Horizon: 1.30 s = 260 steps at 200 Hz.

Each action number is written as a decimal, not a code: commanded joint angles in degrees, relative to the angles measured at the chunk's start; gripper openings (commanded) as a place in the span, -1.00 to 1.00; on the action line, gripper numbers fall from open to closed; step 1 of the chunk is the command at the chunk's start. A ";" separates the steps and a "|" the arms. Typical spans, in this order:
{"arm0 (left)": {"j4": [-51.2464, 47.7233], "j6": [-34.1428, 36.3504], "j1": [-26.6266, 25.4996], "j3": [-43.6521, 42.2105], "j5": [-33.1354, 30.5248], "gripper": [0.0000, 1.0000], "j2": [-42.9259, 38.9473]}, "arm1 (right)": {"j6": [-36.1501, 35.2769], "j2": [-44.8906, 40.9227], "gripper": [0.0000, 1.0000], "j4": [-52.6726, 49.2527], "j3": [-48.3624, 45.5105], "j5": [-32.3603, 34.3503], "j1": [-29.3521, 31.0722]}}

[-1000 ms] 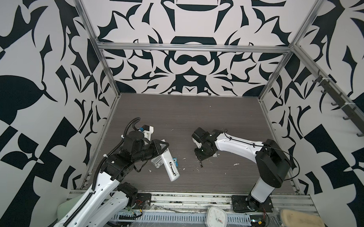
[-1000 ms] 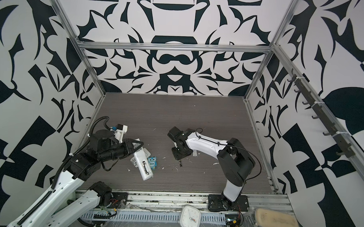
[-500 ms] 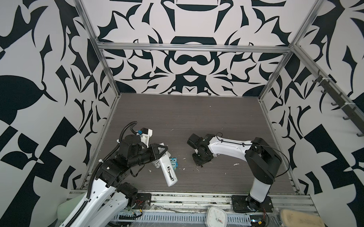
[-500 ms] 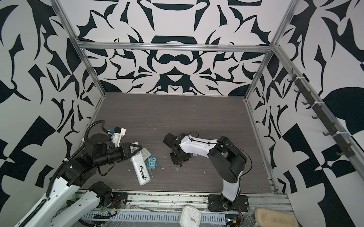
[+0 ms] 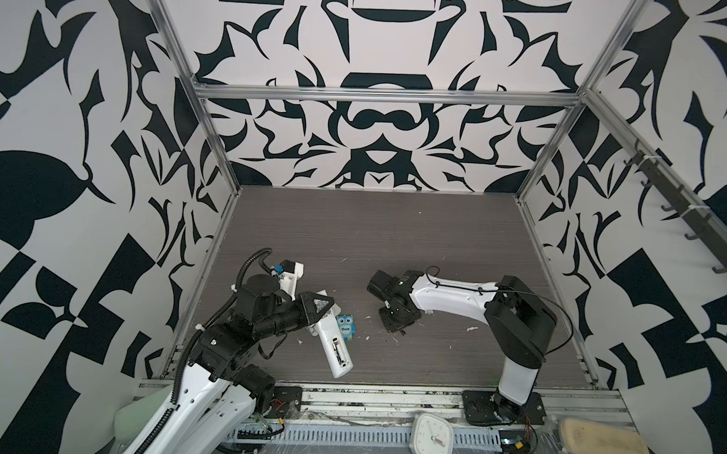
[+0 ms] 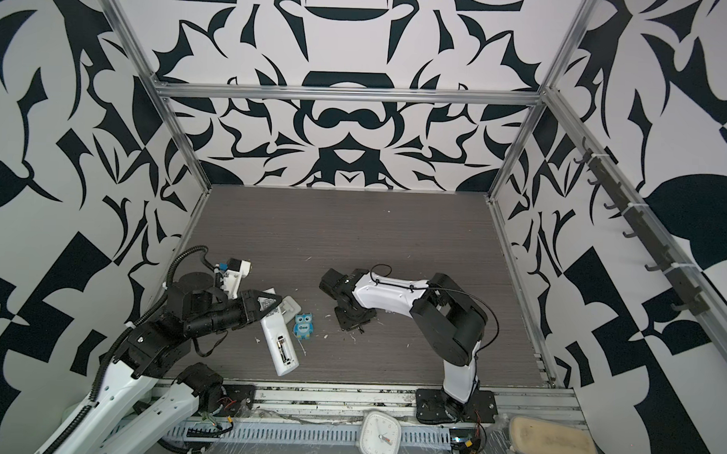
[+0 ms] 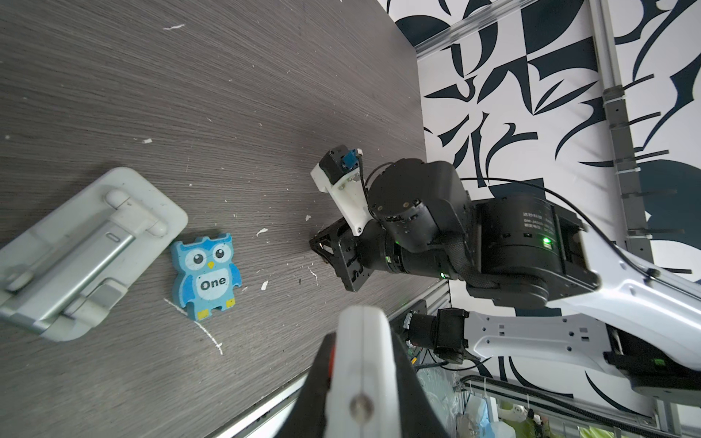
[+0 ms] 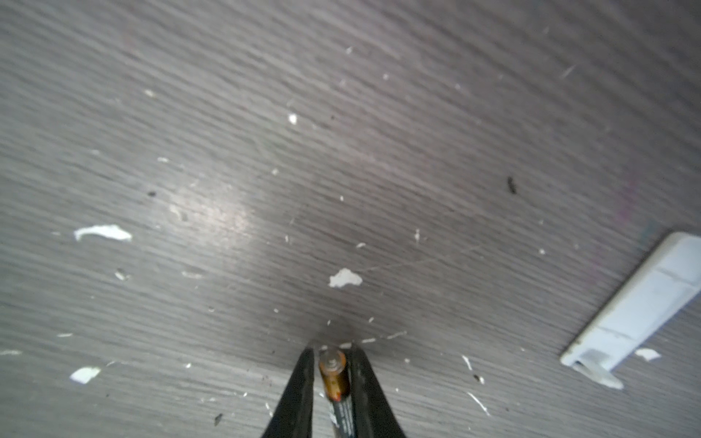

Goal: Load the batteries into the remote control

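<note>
Nearer the front edge than a second ago, my right arm bends over the desk. My left fingers pinch the remote at front-left, hiding its top end; its open bay is unreadable. My right fingers are closing on a battery, its rear cut off.

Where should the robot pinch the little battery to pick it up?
Pinch its long round sides, coming down on it from above. The battery is a thin cylinder that could slip if pinched by its ends; the right gripper flanks it this way, gold end foremost.
</note>
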 commanded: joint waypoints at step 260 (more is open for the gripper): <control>17.02 2.54 0.08 1.29 -9.14 -1.00 15.43 | -32.97 -1.73 -1.00 -0.91 1.08 -3.22 -4.23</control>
